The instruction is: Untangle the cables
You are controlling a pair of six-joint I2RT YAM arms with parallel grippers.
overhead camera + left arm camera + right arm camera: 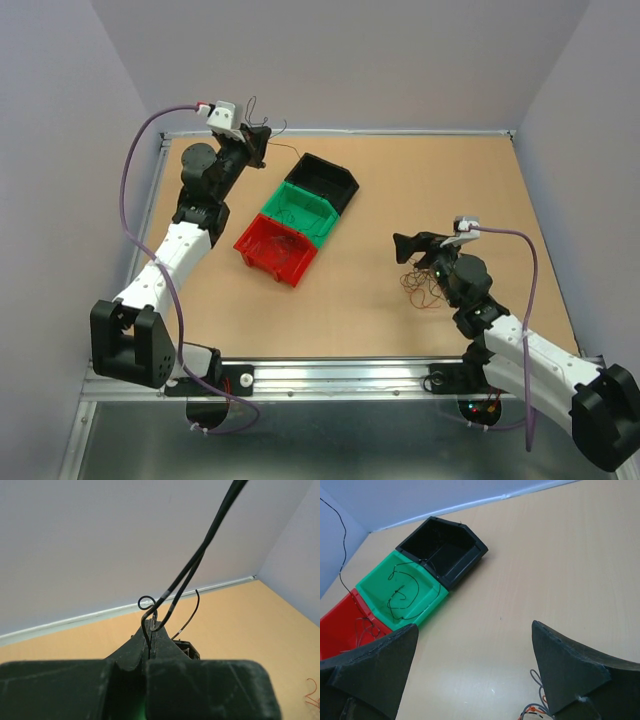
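My left gripper (260,135) is raised at the back left, near the wall, and is shut on a thin dark wire (189,572). The wire loops up out of the closed tips (151,629). My right gripper (408,244) is open and empty, hovering over the table. The wiry clump of reddish-brown and dark cables (424,285) lies on the table just below it. A few of its strands show at the bottom of the right wrist view (540,707), by the right finger (565,670).
Three bins stand in a diagonal row left of centre: black (345,188), green (283,207) and red (262,258). The green bin (372,585) holds a dark wire (402,592). The red bin (335,625) holds thin reddish wires (362,627). The black bin (470,537) looks empty.
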